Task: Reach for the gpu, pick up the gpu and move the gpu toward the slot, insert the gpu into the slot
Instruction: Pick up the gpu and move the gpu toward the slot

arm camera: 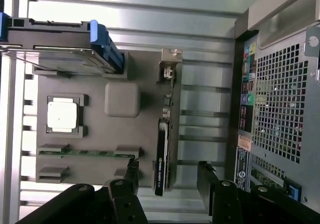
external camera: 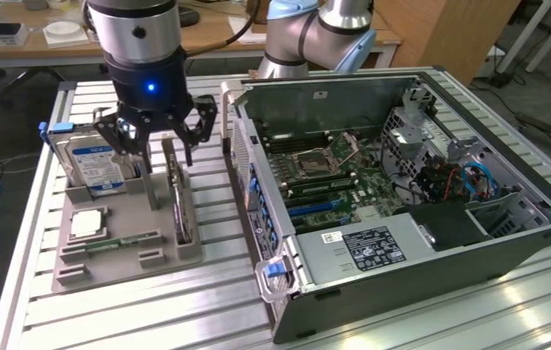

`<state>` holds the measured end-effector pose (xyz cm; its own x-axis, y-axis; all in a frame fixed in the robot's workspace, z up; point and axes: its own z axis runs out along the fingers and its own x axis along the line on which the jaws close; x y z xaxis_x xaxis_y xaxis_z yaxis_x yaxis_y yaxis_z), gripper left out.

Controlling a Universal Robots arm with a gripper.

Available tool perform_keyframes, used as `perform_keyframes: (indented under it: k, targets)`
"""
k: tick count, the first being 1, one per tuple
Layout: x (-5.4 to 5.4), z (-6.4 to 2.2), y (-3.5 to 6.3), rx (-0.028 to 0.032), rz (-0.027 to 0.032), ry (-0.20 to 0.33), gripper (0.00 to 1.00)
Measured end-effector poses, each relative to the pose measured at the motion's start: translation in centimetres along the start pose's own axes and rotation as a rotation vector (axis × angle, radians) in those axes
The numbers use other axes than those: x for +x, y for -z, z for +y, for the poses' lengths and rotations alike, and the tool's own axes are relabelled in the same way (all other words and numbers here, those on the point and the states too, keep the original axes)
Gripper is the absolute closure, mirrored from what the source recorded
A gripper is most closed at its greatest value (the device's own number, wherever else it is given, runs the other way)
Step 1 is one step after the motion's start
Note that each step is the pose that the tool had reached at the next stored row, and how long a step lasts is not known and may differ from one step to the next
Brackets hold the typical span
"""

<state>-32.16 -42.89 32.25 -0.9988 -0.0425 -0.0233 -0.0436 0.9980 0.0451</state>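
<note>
Jaws were spread wide and held nothing. They hung from the arm (external camera: 139, 44) above the grey tray (external camera: 124, 266) at the desk's (external camera: 159, 313) left part in the exterior view.

Edges and room:
- The gpu (external camera: 180, 208) sat in the tray's slot on the exterior view's right side, close to that tray edge.
- A strip of bare desk slats lay past that edge, and beyond it stood the rear panel of the open computer case (external camera: 402, 284), near but apart from the tray.
- A low raised block (arm camera: 122, 99) lay on the gpu's other side, with the hard drive (external camera: 95, 168) beyond it, standing on edge at the tray's far left corner.
- The processor chip (external camera: 89, 222) lay flat and the memory stick (external camera: 120, 240) stood on its long edge nearer, well clear of the card.
- Space above the card was open apart from the jaws.

Gpu pose: it stood upright on its long edge, thin side up. Its long axis ran far-to-near, roughly parallel to the case's rear panel. In the wrist view the gpu (arm camera: 162, 149) showed edge-on, with its metal bracket (arm camera: 170, 63) at the end away from the fingers.

Gpu and jaws: the jaws straddled the card's line, one finger (arm camera: 132, 176) on each side with the card between them. A gap showed on both sides in the wrist view, with no contact visible.
</note>
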Motion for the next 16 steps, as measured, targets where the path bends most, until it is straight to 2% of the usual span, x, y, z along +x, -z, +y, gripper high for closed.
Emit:
perform_keyframes:
  k: [16]
  targets:
    - [0.1,-0.13,-2.91,0.0008,-0.0009,-0.017,0.41]
